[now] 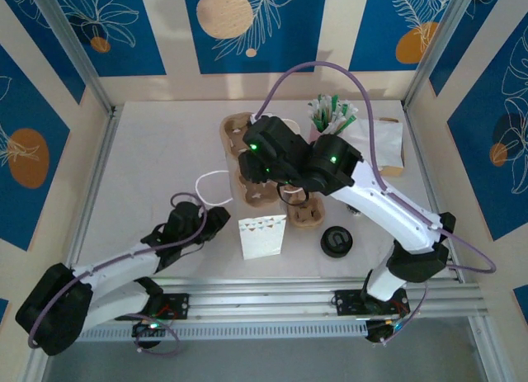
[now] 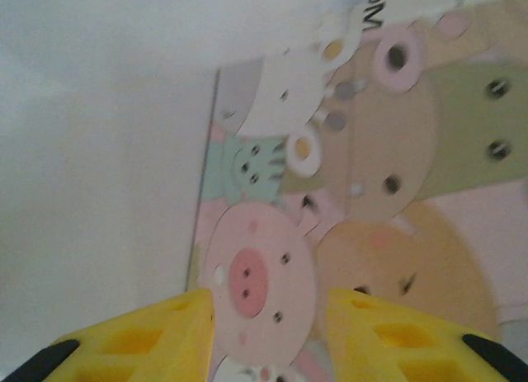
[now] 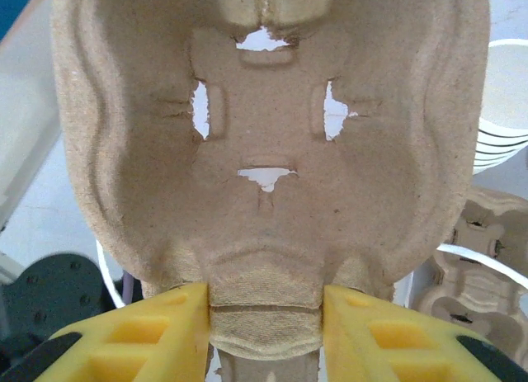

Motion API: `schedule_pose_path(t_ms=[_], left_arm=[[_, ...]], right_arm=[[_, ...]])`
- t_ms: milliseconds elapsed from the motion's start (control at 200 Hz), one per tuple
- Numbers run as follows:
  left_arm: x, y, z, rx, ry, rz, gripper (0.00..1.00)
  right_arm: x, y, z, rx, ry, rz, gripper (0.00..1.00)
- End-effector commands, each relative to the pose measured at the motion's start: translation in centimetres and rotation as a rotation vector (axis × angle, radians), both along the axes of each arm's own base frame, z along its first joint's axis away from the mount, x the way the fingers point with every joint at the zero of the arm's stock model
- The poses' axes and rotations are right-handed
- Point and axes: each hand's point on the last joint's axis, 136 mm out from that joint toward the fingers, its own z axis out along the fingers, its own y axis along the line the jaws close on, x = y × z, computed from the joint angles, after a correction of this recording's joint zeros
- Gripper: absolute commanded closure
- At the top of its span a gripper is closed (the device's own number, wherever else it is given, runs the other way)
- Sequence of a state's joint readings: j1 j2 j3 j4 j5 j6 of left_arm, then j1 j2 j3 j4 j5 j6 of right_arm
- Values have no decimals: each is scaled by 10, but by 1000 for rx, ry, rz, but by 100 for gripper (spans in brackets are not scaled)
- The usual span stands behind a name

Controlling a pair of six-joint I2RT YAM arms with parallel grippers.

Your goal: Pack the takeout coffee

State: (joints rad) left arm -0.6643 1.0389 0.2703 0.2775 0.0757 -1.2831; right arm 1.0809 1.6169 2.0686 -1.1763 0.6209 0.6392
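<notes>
While the right gripper pinches the cup carrier by the middle bridge between its cup wells, jaws closed on the pulp, the carrier is held at the open top of the paper bag, with the spare carrier to the right. The left gripper is low, just beside the paper bag, with its jaws part open and nothing between them. The bag's printed face shows ahead of the fingers.

The step looks like putting the held carrier down into the bag. To do it well, the right arm should keep the pinch firm and lower the carrier into the open bag. The bag stands upright but light, so the left arm could steady its wall before anything goes in.

It is tight on the right: a stirrer cup stands close behind the right wrist, and a black lid and a loose carrier lie near the bag. Open tabletop lies to the left, with frame rails along both sides.
</notes>
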Motion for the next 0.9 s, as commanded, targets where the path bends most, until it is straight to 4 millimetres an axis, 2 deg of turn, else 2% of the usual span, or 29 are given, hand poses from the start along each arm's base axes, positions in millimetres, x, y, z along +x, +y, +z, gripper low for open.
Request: schedule_pose_path(t_ms=[0, 280, 540, 755, 895], left_arm=[[-8, -3, -7, 24, 10, 15, 60], [-23, -39, 1, -18, -32, -43, 60], [-31, -75, 8, -72, -59, -93, 59], [-35, -72, 1, -37, -55, -118, 59], [-38, -57, 2, 38, -68, -114, 57]], right_arm=[[4, -9, -1, -32, -4, -58, 61], [11, -16, -25, -91, 41, -93, 61], [15, -17, -32, -120, 39, -52, 62], [6, -14, -40, -132, 40, 37, 62], [4, -18, -47, -154, 49, 48, 62]])
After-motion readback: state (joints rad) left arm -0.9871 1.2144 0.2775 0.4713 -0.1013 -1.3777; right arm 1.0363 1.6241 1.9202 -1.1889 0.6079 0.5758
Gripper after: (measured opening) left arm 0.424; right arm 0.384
